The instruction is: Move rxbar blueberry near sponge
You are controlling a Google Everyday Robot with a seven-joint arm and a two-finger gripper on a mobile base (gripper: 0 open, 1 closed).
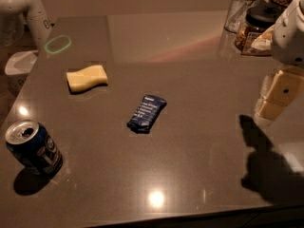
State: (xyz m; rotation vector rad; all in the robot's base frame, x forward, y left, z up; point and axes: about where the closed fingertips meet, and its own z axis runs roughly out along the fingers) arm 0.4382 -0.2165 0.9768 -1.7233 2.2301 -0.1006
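Gripper [278,96] at right edge of frame, mid-height, above the table [190,175], well apart from the bar; wide or narrow, can't tell. Rxbar blueberry [147,113] lies flat at frame centre, long axis tilted toward upper right. Probably light, thin, slippery foil, slightly soft; best pinched across its narrow width, mid-bar. Sponge [87,78] upper left, apart from it. Blue can [34,147] lower left; jars [256,25] upper right.

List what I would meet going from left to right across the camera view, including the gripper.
From the left: blue drink can → sponge → rxbar blueberry → gripper, at the far right.
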